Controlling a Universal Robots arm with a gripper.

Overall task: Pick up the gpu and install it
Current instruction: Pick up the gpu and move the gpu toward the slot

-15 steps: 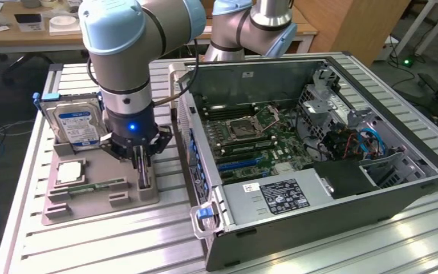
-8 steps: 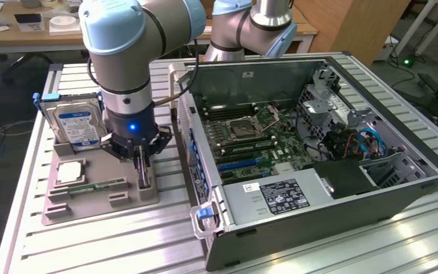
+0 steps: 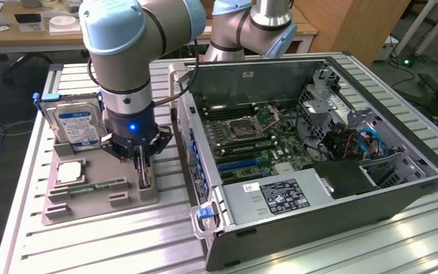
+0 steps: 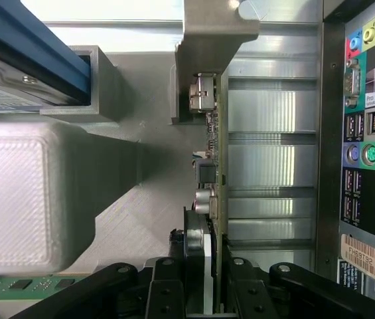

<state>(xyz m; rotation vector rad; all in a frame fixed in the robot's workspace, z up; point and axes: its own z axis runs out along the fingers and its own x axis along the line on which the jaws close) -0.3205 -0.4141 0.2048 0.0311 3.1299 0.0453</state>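
Roughly by size, big to small: slatted alu table (image 3: 356,245), carries everything. PC case (image 3: 401,171), on its side w/ open side up, motherboard (image 3: 242,134) and labelled PSU (image 3: 280,194) exposed; its rear I/O panel (image 4: 363,133) faces the parts holder. Robot arm (image 3: 128,63), grey w/ pale blue caps, comes straight down over the holder. Parts holder (image 3: 128,202), grey printed tray, sits on the table at the exterior view's left, just beside the case. Hard drive (image 3: 78,125), silver, blue-white label, stands upright at the holder's far-left corner. Gpu (image 3: 144,181), dark thin card, stands on its long edge in the holder slot on the side nearest the case. Its long axis is level and runs parallel to the case's rear panel, far-to-near in the exterior view. In the wrist view the gpu (image 4: 218,153) is seen edge-on: components and a silver connector are on the face turned toward the hard drive, the other face is turned to the case, and its far end is seated in a grey holder post (image 4: 217,40). Gripper (image 3: 141,171), black, is down over the card's top edge at the near end, w/ the card's edge passing through its middle (image 4: 215,249); clenched on the card. CPU chip (image 3: 71,171), flat in its pocket. Memory stick (image 3: 101,185), narrow, green, lying at the holder's near side.
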